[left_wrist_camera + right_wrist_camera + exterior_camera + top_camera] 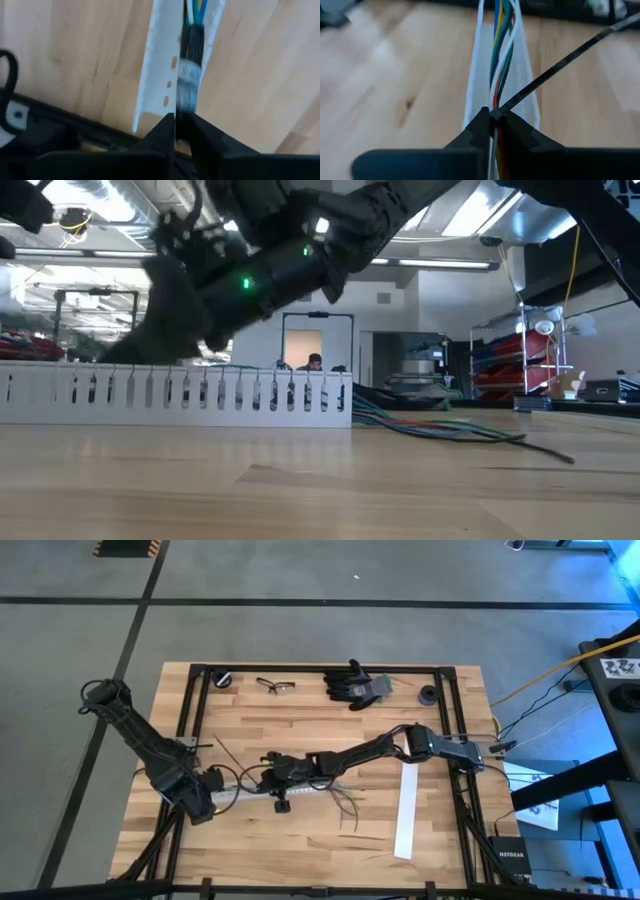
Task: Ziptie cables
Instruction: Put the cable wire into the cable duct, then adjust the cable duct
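Cables (501, 55) run along a slotted white channel (180, 395) lying on a wooden table (330, 730), as two dark robot arms meet over it from left and right. Seen from above, the left gripper (207, 802) sits at the channel's left end, near the table's left edge, while the right gripper (272, 772) reaches in from the right to the middle of the channel.

The left wrist view shows the left gripper's fingers nearly together, a thin slit between the tips, poised right at the wrapped, joined end of the cables (189, 85) inside the channel; whether they pinch anything cannot be told. The right wrist view shows the right gripper (492, 117) with fingers closed narrowly on a black zip tie (555, 67), which slants away across the cables.

From table height, the cables' loose ends (450, 428) spill out of the channel's right end and splay over the wood. A person (314, 363) is visible in the room far behind. At the table's far edge lie a pair of safety glasses (275, 686) and black gloves (355, 685); a flat white strip (407, 810) lies to the right.
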You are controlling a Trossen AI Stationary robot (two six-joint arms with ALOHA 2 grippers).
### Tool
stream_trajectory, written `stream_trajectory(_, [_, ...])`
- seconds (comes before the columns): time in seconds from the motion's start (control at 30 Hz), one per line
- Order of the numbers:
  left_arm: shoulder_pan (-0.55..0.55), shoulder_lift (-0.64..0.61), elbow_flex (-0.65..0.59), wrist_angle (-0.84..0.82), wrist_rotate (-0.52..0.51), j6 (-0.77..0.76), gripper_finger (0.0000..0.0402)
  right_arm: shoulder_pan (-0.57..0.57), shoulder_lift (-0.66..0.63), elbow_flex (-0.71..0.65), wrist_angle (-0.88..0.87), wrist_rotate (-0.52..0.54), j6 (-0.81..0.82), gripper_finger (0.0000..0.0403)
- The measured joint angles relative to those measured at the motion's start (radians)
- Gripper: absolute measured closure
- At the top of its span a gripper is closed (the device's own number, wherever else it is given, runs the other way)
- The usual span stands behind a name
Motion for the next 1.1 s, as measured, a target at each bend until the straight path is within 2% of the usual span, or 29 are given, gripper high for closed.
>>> stream_trajectory(0.23, [0.0,-0.001,0.0,-0.084,0.056,-0.121,0.0295,-0.001,0.001,0.001,-0.007,0.003,-0.003,0.0277])
stream_trajectory(0.43, [0.002,-0.001,0.001,-0.036,0.03,-0.089,0.0264,0.0,-0.009,0.001,0.005,0.002,-0.005,0.0229])
stream_trajectory(0.63, [0.001,-0.002,0.001,0.017,-0.142,-0.081,0.0261,-0.001,-0.024,0.048,-0.017,0.002,-0.029,0.0219])
stream_trajectory(0.9, [0.002,-0.002,0.002,0.079,-0.478,-0.081,0.0261,-0.012,-0.074,0.219,-0.523,0.017,-0.207,0.0219])
stream_trajectory(1.0, [0.022,-0.002,0.002,0.127,-0.599,-0.025,0.0261,-0.042,-0.112,0.203,-0.591,0.015,-0.216,0.0219])
stream_trajectory(1.1, [0.072,-0.002,0.002,0.173,-0.699,0.032,0.0261,-0.077,-0.152,0.123,-0.609,0.014,-0.213,0.0221])
